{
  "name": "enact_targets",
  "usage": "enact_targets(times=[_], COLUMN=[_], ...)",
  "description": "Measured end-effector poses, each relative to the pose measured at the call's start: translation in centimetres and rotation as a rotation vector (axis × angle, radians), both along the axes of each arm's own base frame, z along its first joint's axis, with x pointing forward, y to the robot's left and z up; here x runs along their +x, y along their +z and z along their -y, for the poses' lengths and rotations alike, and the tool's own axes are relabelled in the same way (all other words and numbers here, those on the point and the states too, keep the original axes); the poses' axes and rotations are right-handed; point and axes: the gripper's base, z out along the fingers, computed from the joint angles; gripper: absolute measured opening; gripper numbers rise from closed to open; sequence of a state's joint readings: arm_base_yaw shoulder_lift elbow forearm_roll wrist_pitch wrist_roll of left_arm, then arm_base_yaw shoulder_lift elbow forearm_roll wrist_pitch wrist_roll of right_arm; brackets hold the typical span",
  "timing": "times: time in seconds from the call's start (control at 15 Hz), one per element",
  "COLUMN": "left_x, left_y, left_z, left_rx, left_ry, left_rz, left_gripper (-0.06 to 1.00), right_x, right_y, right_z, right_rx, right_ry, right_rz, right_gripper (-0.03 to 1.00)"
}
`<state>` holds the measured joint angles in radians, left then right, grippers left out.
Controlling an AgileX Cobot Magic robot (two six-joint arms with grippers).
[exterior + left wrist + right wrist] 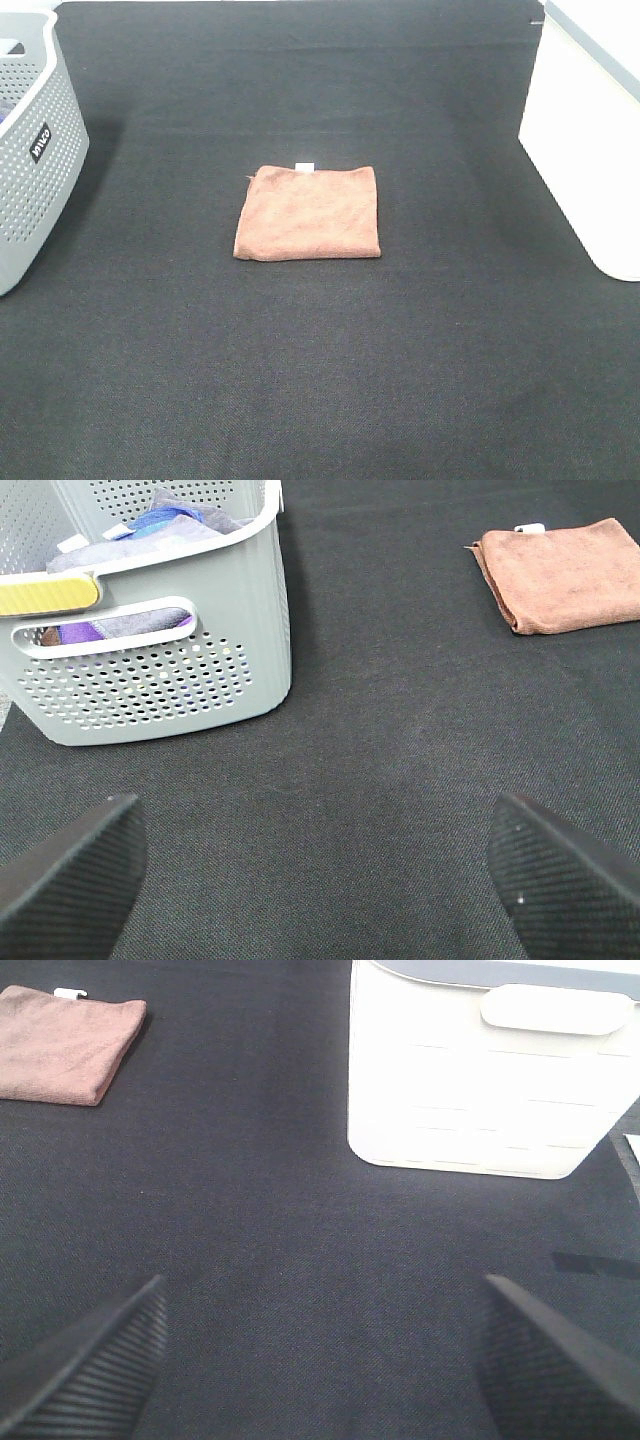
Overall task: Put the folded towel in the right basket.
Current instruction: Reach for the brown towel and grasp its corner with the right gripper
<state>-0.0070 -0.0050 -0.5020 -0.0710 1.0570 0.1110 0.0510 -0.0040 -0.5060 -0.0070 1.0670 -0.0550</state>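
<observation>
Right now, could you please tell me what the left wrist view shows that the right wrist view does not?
Only the left wrist view shows the grey perforated basket with coloured cloths inside, and the open left gripper. Only the right wrist view shows the white basket and the open right gripper. Both show the folded brown towel lying flat on the black mat, clear of both grippers.

Even bright light, overexposed white basket (585, 140)
</observation>
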Motion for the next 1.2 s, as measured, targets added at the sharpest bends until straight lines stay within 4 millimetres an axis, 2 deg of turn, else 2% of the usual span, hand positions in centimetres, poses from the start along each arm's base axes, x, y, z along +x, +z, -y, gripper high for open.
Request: enact_targets(times=[1.2], left_x=[0.0], left_y=[0.0], left_z=[0.0], left_rx=[0.0], left_ry=[0.0], left_rz=[0.0], left_gripper=[0.88], right_x=[0.0], right_y=[0.0], right_z=[0.0], right_rx=[0.0], right_ry=[0.0], right_rz=[0.0], right_gripper=[0.78])
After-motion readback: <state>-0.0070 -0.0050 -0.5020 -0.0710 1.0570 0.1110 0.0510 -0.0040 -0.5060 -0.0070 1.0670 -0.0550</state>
